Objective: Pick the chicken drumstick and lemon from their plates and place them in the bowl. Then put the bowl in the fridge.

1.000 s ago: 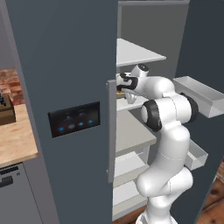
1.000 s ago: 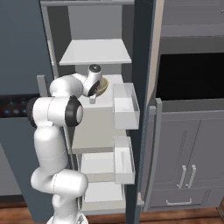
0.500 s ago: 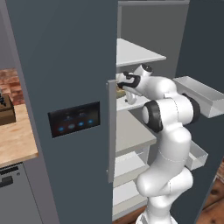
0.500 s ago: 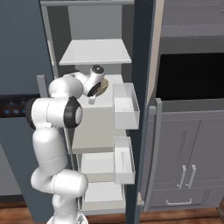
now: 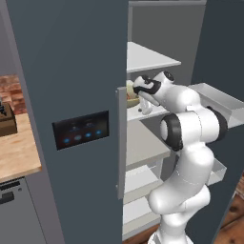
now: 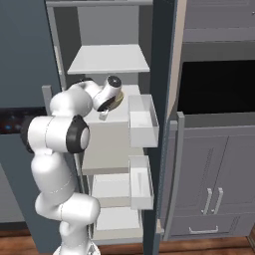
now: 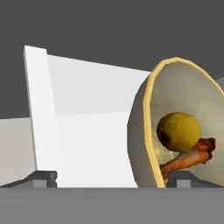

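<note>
I find no legible text, label, brand, number or sign on anything before me. The black panel (image 5: 80,130) on the fridge (image 5: 66,71) door carries a row of small blue lights, but I cannot make out any characters or symbols on it. The bowl (image 7: 183,122), the lemon (image 7: 178,131) and the chicken drumstick (image 7: 190,158) inside it bear no markings.
</note>
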Motion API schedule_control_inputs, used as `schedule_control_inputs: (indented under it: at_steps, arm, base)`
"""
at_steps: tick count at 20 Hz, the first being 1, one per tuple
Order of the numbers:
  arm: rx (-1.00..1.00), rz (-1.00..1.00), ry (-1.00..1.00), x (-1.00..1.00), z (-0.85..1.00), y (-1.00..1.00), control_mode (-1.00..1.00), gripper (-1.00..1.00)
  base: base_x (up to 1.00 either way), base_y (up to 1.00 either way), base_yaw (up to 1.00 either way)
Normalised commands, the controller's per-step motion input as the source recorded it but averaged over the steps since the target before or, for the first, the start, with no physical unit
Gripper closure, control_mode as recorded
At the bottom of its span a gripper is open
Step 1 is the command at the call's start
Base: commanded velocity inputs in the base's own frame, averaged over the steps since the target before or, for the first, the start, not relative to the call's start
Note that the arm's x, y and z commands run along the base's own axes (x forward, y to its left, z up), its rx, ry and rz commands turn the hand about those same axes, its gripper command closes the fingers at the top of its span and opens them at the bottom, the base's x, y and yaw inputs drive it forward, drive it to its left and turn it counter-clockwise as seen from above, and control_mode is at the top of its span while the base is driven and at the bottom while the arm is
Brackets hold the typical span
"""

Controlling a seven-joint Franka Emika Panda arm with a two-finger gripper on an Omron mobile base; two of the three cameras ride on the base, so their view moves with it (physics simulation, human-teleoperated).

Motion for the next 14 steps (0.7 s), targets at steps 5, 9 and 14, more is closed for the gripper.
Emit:
schedule_control_inputs:
  at_steps: [5, 9, 14]
  arm:
    - [-0.01, 0.03, -0.14, -0.36, 0.31, 0.00, -1.00, -1.00]
    - [-0.02, 0.02, -0.11, -0.42, 0.27, 0.00, -1.00, -1.00]
    - [-0.06, 0.00, -0.02, -0.55, 0.18, -0.01, -1.00, -1.00]
  base:
    - [0.00, 0.00, 0.00]
    - [0.00, 0.00, 0.00]
    - [0.00, 0.00, 0.00]
